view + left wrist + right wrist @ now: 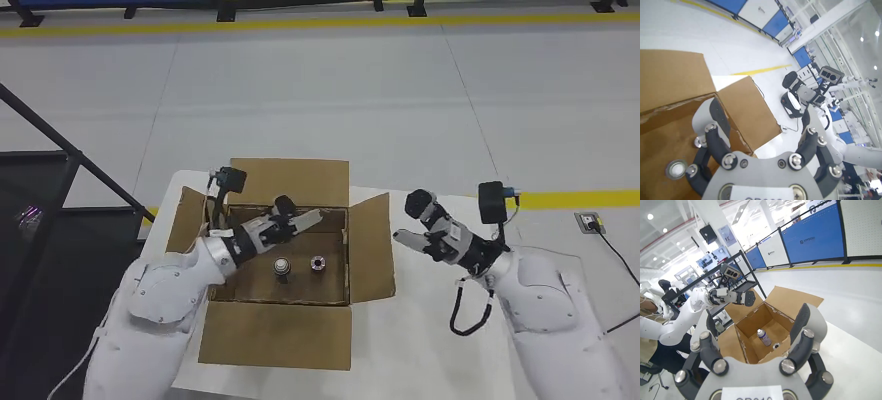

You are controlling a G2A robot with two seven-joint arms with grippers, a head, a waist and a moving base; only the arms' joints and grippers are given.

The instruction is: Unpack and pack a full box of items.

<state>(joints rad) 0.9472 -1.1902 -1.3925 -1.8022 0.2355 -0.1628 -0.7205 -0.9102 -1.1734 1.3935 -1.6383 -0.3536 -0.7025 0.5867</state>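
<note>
**My two end effectors by the box, fingers apart**

My left end effector (300, 220) hangs over the cardboard box (275, 335), near its far wall. Its fingers are spread apart and hold nothing. My right end effector (412, 222) is just beside the box, past its side flap, over the white surface (440, 340). Its fingers are apart too, with nothing between them. Inside the box, on its floor, a spray can (283, 268) stands upright. A small round ring (318, 264) lies near the can, not touching it.

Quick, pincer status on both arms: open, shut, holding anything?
Left pincer: open, empty, over the box.
Right pincer: open, empty, beside the box.
</note>
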